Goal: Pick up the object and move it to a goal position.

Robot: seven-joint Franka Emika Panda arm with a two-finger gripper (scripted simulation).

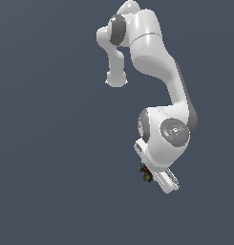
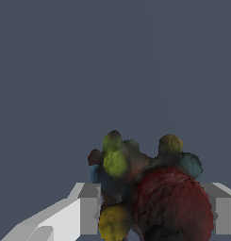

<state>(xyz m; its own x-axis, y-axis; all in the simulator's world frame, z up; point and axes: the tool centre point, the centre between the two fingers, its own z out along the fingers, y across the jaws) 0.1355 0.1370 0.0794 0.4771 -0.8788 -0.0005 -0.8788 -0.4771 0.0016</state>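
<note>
Gripper [image 1: 148, 175] was clamped on the object [image 2: 150, 193]: the lump sat between both fingers [image 2: 88, 209], touching them, red bulk and yellow-green knobs poking out past the tips.

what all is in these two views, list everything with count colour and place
object: one, an irregular lump, dark red with black, yellow-green and bluish knobs; sits between the gripper's fingers in the wrist view, and shows as a tiny dark speck at the arm's lower end in the exterior view
background: one, flat dark blue-grey, fills the rest of both views; no table edge or goal marker can be made out
arm: one, white with grey joints, runs from the top of the exterior view down toward the exterior view's right
gripper: one, white and light grey, a finger on each side of the object, apparently closed on it
</note>
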